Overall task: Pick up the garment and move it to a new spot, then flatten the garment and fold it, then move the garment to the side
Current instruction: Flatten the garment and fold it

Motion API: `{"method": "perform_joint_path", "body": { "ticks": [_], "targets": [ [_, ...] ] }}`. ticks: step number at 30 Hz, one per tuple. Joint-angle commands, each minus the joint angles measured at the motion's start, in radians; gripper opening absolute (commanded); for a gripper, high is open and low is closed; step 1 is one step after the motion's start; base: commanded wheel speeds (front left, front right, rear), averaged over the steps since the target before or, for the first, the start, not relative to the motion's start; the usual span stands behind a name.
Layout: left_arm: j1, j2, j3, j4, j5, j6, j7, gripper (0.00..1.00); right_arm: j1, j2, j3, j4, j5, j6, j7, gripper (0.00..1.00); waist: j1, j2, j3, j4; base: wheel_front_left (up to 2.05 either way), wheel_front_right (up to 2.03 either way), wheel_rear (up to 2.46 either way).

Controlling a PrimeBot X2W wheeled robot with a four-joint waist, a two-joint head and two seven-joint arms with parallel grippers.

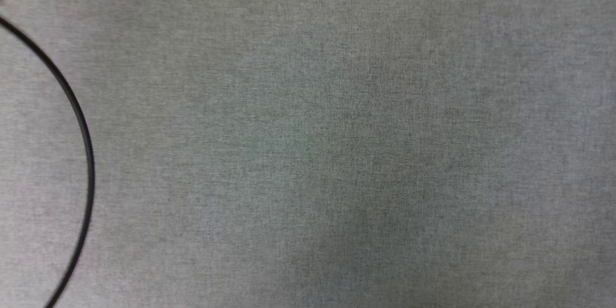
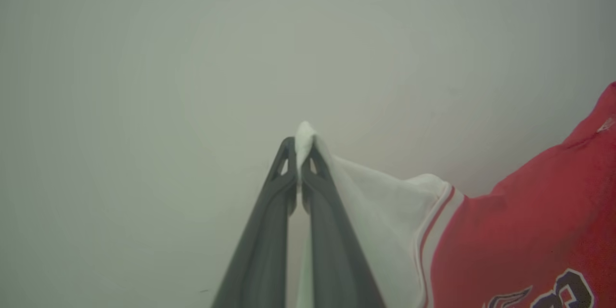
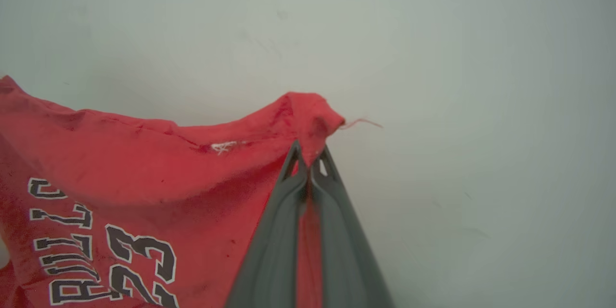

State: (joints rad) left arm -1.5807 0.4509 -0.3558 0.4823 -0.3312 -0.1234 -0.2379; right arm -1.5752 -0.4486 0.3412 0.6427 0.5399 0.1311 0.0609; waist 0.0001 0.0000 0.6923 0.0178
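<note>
Red jersey shirt (image 3: 144, 173) is held up by both your grippers. Your left gripper (image 2: 299, 147) is clamped on the tip of the white sleeve (image 2: 380, 192), with cloth poking out past the fingers. Your right gripper (image 3: 310, 156) is pinched tight on a red corner, and the "BULLS 23" print (image 3: 96, 250) lies to its left in the right wrist view. Your head view shows a grey fabric surface (image 1: 337, 130) crossed by a thin black curved line (image 1: 83, 125).

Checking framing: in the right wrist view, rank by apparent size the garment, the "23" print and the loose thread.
Largest to smallest:
1. garment
2. "23" print
3. loose thread, a thin strand at the garment's raised corner
</note>
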Motion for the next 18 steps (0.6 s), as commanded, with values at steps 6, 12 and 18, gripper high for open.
{"method": "perform_joint_path", "body": {
  "ticks": [6,12,18],
  "targets": [
    [0.264,0.024,0.020,-0.089,-0.038,0.027,-0.023,0.00,0.189,-0.037,0.076,-0.039,0.071,-0.001,-0.054,0.00,-0.0001,0.0000,-0.073,0.011,0.00,0.00,0.00],
    [0.539,0.043,0.039,-0.215,-0.069,0.069,-0.026,0.00,0.394,-0.069,0.122,-0.132,0.116,-0.001,-0.064,0.00,-0.0001,0.0000,-0.158,0.011,0.00,0.00,0.00],
    [0.817,0.054,0.041,-0.344,-0.104,0.127,-0.016,0.00,0.614,-0.103,0.139,-0.241,0.129,-0.001,-0.038,0.00,-0.0001,0.0000,-0.250,0.014,0.00,0.00,0.00]
  ]
}}
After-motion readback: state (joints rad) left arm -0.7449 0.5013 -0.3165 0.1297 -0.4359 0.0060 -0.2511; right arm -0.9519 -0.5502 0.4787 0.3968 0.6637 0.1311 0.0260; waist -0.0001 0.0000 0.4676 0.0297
